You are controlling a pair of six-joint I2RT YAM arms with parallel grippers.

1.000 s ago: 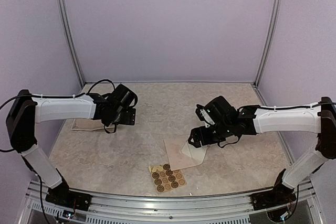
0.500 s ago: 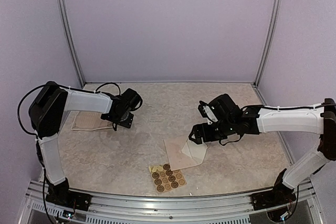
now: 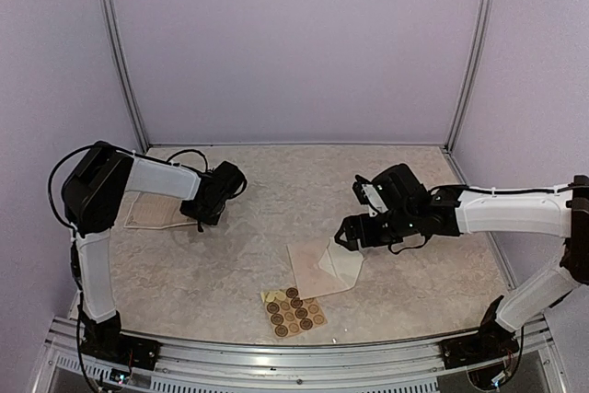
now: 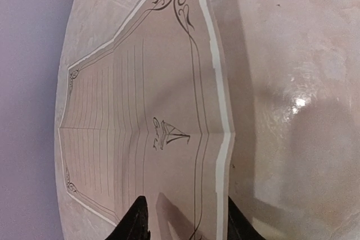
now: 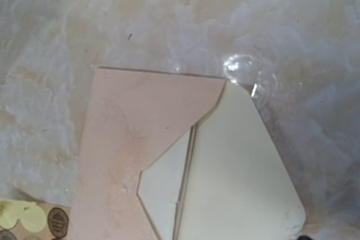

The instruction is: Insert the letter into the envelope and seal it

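Left end effector (image 4: pixel 188 224), jaws spread, straddled the edge of the letter (image 4: pixel 140 111), flat on the bench (image 3: pixel 276 181). A pinch there could crumple or miss it. Right end effector (image 3: pixel 348 232) hung spread over the envelope (image 5: pixel 185 167), mid-bench with its flap open. Unpinned, it could skate.

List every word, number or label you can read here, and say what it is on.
No words or numbers can be read.
Letter sheet: ruled lines, corner scrolls, a small drawing; no writing.
Round stickers: dark printed marks, too small to read.
Envelope: blank where it shows.
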